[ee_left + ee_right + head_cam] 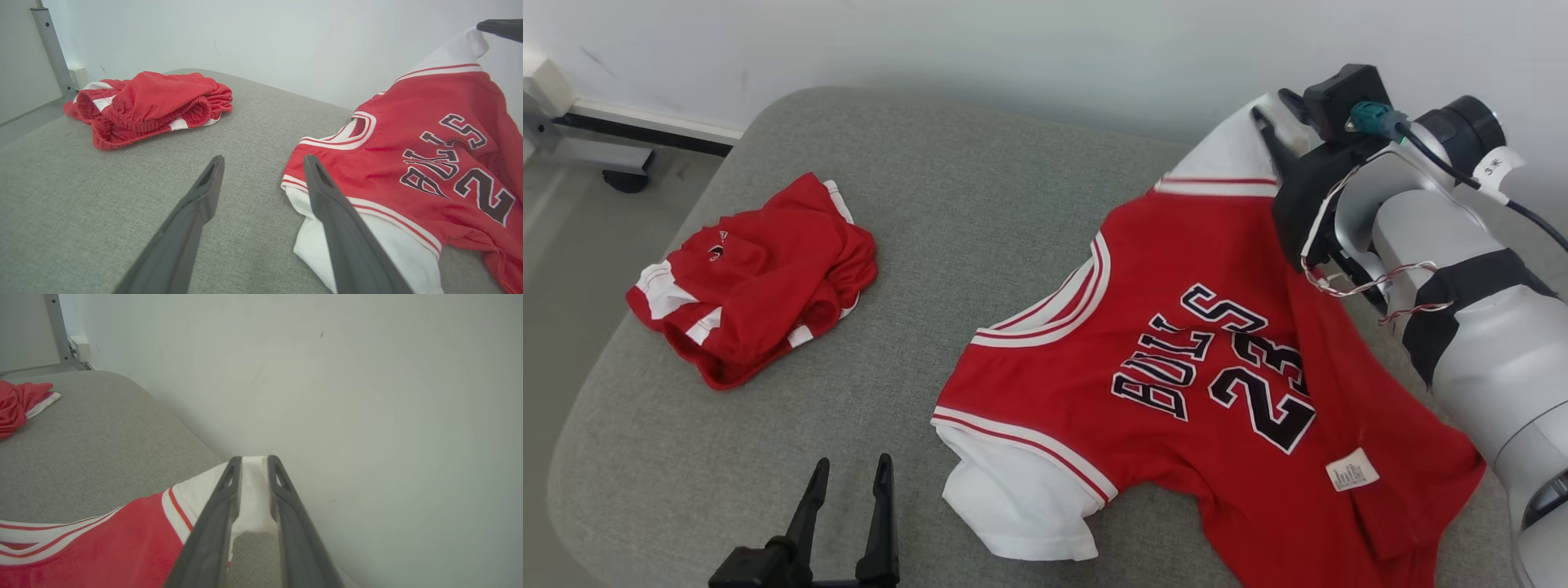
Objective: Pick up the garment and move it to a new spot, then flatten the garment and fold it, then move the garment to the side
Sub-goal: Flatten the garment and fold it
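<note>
On grey cushion (pixel 931 204), head view:
- Item one: red jersey (pixel 1176 327), print side up, spread over the right half from 1 o'clock to 5 o'clock, collar toward centre.
- Far sleeve (pixel 1229 151), white, is tented up off the cushion at 1 o'clock and meets right tool (pixel 1272 106).
- Near sleeve (pixel 1021 506), white, lies flat at 6 o'clock.
- Hem at 4 o'clock is turned over, label (pixel 1352 469) showing.
- Item two: red shorts (pixel 760 278), bunched at 9 o'clock, well apart from the jersey.
- Left tool (pixel 851 464) sits at 7 o'clock over bare cushion, holding nothing.

Left wrist view: left tool fingers are wide apart. The near sleeve is just beside the finger at 5 o'clock, and the shorts are at 10 o'clock.

Right wrist view: right tool fingers stand a narrow gap apart with the far sleeve between them, wall close at 3 o'clock. Whether they pinch the cloth cannot be told.

Step in hand, judged: flattening. Handling notes:
- Draw the far sleeve outward, away from the collar, and lay it on the cushion before letting go, so it does not drop in a crease.
- The left tool may pin the near sleeve meanwhile.
- The turned hem wants smoothing next.
</note>
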Motion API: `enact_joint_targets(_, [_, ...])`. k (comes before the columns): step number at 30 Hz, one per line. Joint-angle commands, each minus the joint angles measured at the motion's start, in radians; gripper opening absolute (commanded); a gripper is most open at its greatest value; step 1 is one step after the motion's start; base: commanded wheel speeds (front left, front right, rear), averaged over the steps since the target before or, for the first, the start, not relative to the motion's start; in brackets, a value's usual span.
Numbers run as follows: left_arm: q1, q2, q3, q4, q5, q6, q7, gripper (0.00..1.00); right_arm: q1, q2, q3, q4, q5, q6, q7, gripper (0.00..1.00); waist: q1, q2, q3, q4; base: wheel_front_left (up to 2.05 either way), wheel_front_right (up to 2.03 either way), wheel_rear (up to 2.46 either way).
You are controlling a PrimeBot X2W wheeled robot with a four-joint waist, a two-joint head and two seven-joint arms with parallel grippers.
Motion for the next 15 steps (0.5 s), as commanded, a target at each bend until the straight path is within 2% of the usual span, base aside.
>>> enact_joint_targets(1, [-0.011,-0.001,0.003,0.002,-0.009,-0.002,-0.003,1.0,-0.005,0.004,0.007,0.007,0.01,-0.002,-0.002,1.0,-0.0002,-0.0001,0.001,-0.003,0.0,0.0,0.0])
enact_joint_targets(9, [0.011,-0.001,0.034,0.015,0.01,-0.005,-0.003,1.0,0.023,0.004,0.04,0.036,0.073,-0.002,-0.063,1.0,-0.0002,-0.0001,-0.044,-0.066,0.0,0.0,0.0])
enact_joint_targets(15, [0.037,-0.001,0.065,0.019,0.033,-0.007,-0.003,1.0,0.096,-0.02,0.042,0.005,0.123,-0.002,-0.143,1.0,-0.0002,-0.0001,-0.101,-0.115,0.0,0.0,0.0])
